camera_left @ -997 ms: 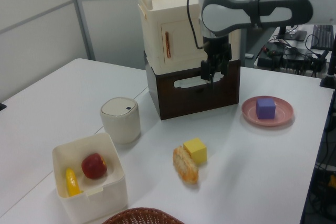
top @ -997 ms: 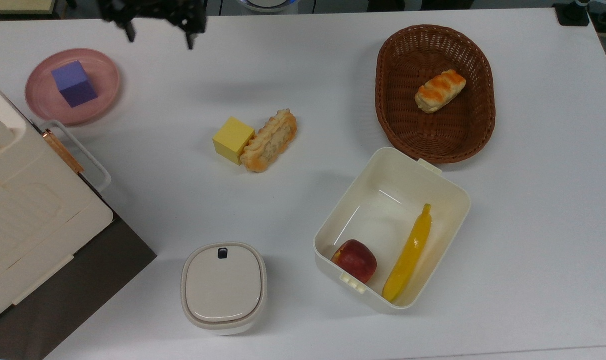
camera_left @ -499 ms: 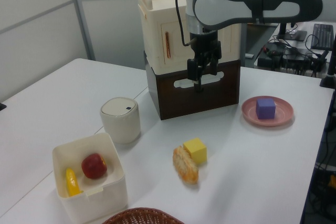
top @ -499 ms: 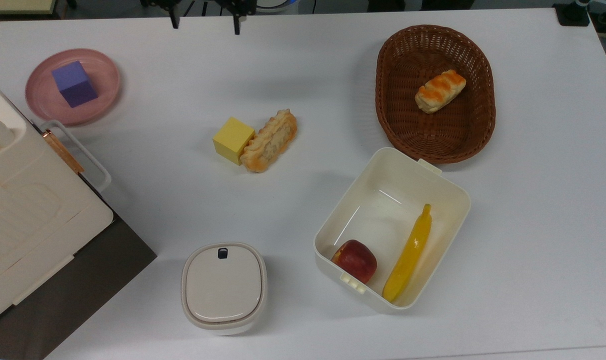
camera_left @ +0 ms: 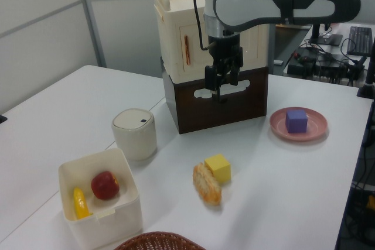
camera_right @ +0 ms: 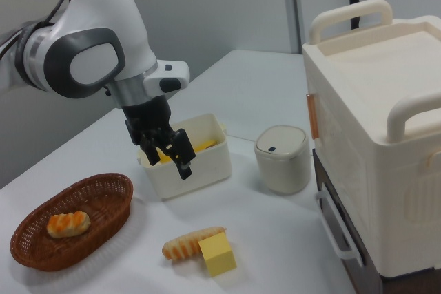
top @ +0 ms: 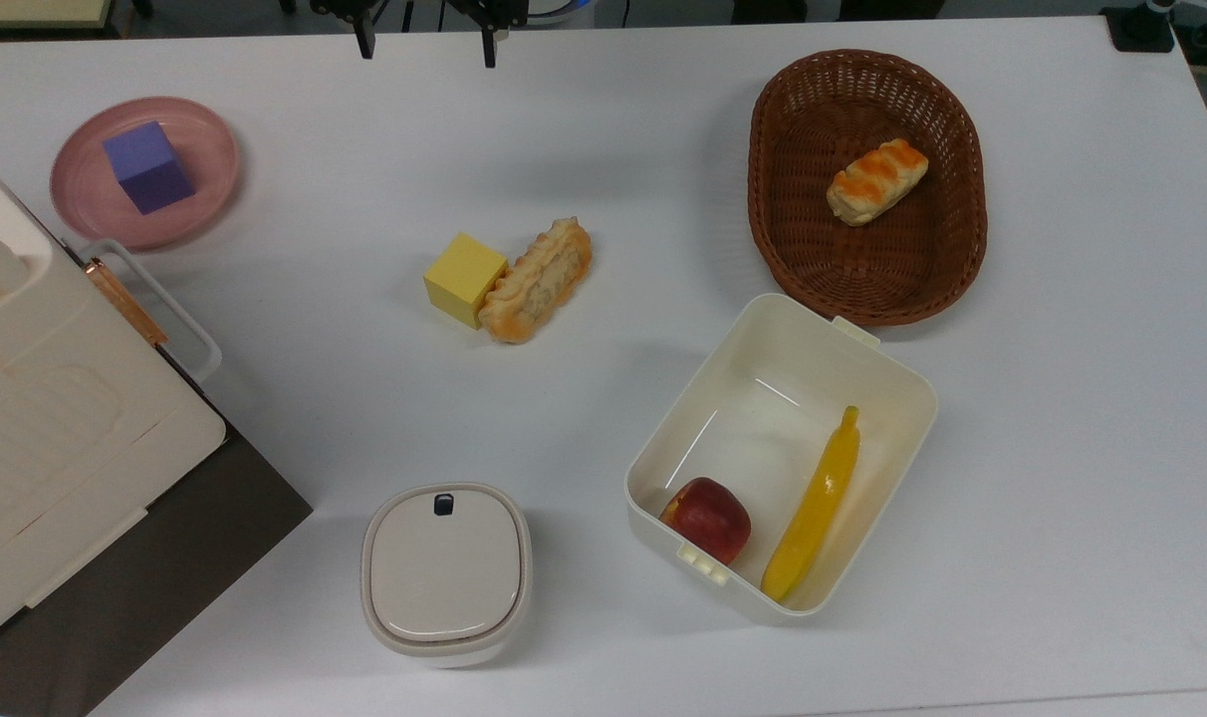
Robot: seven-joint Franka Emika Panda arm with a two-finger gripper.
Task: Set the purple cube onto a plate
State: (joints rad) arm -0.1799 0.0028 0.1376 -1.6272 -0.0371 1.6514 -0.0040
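One purple cube (top: pixel 148 167) rests inside the pink plate (top: pixel 210 149) on the white surface (top: pixel 613 179); the fingers (top: pixel 364 40) are spread apart, empty, suspended well clear of the plate.

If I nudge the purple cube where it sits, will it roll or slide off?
Probably not. The purple cube rests flat on a face, so rolling looks unlikely. The plate has a raised rim that should catch a slide. Its surface looks matte, so likely grippy.
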